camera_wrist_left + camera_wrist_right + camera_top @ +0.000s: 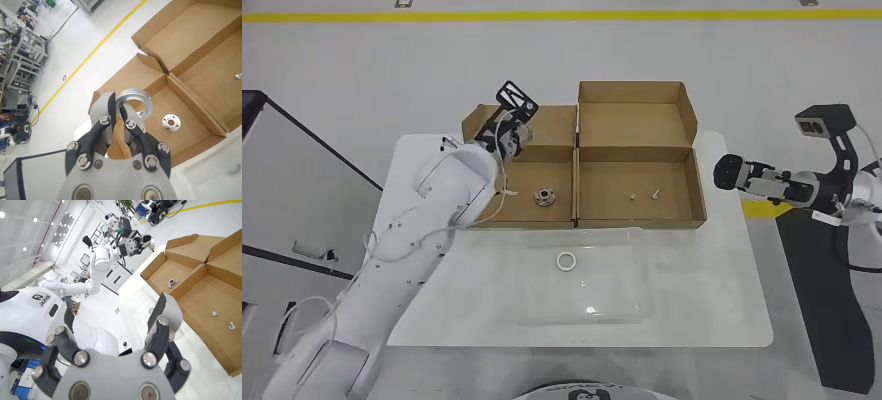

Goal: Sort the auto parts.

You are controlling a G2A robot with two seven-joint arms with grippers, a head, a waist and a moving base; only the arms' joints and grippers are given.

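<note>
Small ring (566, 261): pale and round, lying flat in the clear tray (622, 292) on the near part of the tabletop (712, 290).
Left box (552, 170): open brown cardboard, behind the tray; a silver flanged disc (171, 122) with a centre bore and small holes around it lies on its floor.
Right box (672, 200): touching the left box side by side; two small screws (633, 197) (653, 193) lie near each other on its floor.
Metal ring (134, 103): silver, thick-walled and smoothly machined, with a wide bore and a small hole drilled in its outer wall; it is held in the air, tilted, over the far side of the left box.
Left gripper (117, 106): fingers pinching the metal ring's wall, one finger outside it and one through the bore.
Right gripper (115, 306): fingers spread wide with nothing between them, held off the tabletop's edge beside the right box, well apart from the parts.
</note>
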